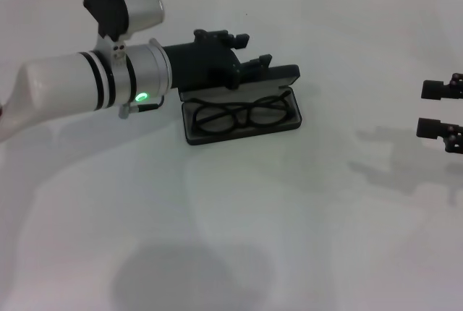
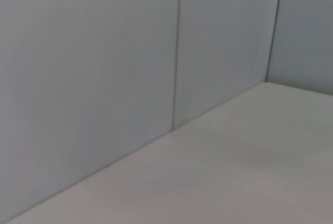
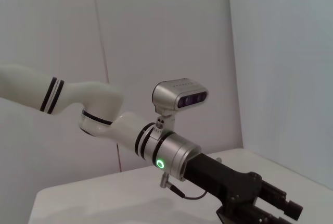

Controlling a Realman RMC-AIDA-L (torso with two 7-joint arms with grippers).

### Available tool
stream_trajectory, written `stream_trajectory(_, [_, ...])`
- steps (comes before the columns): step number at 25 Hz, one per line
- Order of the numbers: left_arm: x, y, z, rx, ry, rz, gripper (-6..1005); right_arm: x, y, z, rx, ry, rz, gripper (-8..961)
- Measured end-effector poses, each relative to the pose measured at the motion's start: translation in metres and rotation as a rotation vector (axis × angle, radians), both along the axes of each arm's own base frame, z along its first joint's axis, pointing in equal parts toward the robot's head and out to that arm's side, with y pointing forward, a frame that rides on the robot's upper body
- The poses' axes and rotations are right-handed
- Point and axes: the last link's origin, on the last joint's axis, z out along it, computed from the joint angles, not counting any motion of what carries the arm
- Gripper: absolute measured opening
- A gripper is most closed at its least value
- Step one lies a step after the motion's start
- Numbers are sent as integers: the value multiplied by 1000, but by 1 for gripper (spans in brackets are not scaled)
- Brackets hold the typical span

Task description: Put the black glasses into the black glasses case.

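Note:
The black glasses (image 1: 242,116) lie folded inside the open black glasses case (image 1: 192,134), on its grey lining, at the middle of the white table. The case's lid (image 1: 278,77) stands raised along the far side. My left gripper (image 1: 250,48) is just behind and above the lid, with its fingers apart and nothing between them. It also shows in the right wrist view (image 3: 281,203). My right gripper (image 1: 428,108) is open and empty at the table's right edge, well clear of the case.
The white table (image 1: 289,239) spreads out in front of the case. A tiled wall (image 2: 104,67) runs along the table's far side. The left wrist view shows only wall and table.

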Motion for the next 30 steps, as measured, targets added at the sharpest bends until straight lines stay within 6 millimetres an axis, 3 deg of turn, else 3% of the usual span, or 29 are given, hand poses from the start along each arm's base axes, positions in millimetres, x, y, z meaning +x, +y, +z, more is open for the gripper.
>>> stream_trajectory(1, [0, -2, -2, -9, 5, -6, 559, 0, -1, 0, -2, 1, 1, 583])
stream_trajectory(22, [0, -17, -16, -90, 74, -83, 616, 1, 5, 2, 28, -9, -16, 580])
stream_trajectory(25, [14, -26, -8, -127, -26, -158, 625, -1, 4, 2, 30, 4, -6, 580])
stream_trajectory(30, [47, -58, 37, -219, -323, -419, 640, -13, 4, 5, 55, 42, 50, 587])
